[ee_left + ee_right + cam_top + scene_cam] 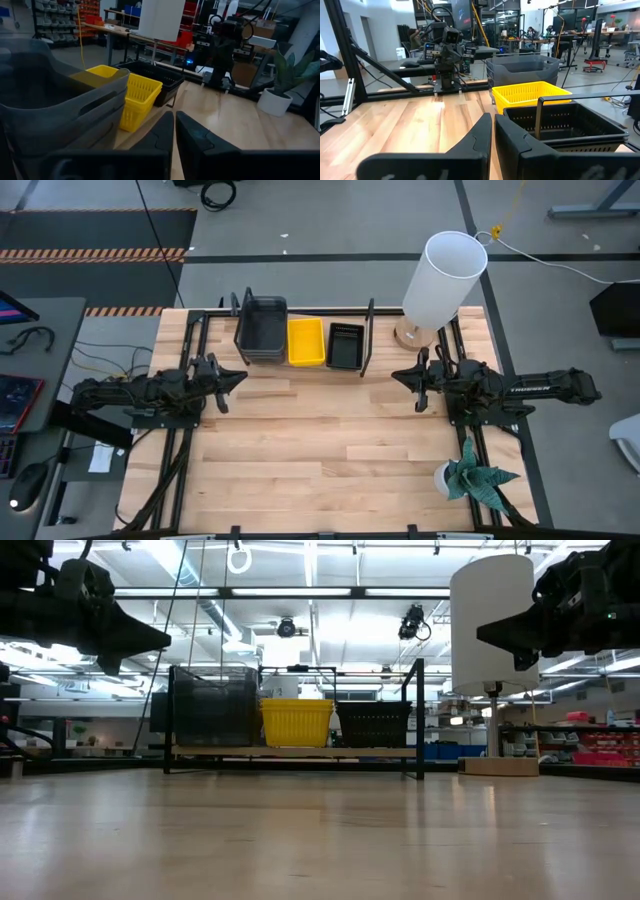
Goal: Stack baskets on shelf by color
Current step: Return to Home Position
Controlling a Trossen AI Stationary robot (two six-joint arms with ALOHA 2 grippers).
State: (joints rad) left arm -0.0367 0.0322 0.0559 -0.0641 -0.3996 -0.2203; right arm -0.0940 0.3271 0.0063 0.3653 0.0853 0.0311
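Three groups of baskets stand side by side on the shelf at the table's far edge: a stack of smoky grey baskets on the left, a stack of yellow baskets in the middle, a stack of black slotted baskets on the right. In the low view they are the grey stack, the yellow and the black. My left gripper hovers shut left of the shelf. My right gripper hovers shut right of it. Neither touches anything.
A white cylindrical lamp on a wooden base stands at the far right corner. A small potted plant sits near the right near edge. The wooden tabletop in front of the shelf is bare.
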